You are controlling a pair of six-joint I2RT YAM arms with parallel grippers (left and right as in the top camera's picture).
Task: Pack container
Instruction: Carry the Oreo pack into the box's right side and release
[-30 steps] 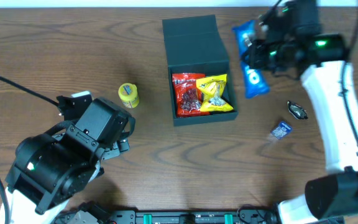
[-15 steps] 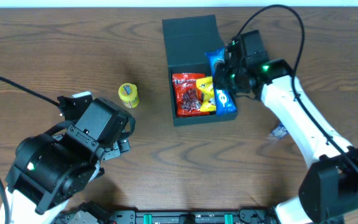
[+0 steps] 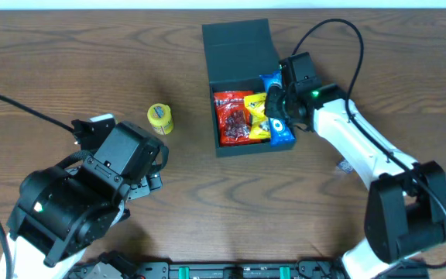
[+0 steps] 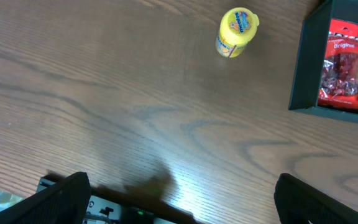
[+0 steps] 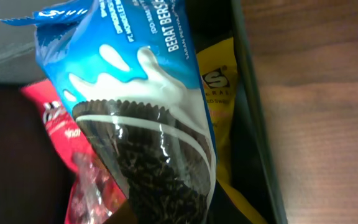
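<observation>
Wood-grain surface (image 3: 207,201); right pincer (image 3: 279,99) clamps the blue cookie packet (image 3: 278,124), whose long axis runs along the container (image 3: 238,46) wall directly beneath it.

The blue cookie packet (image 5: 142,112) shows "BERAT BERS…" at the top of the right wrist frame — cut off. The red packet (image 4: 340,68) seems to read "Original".
</observation>
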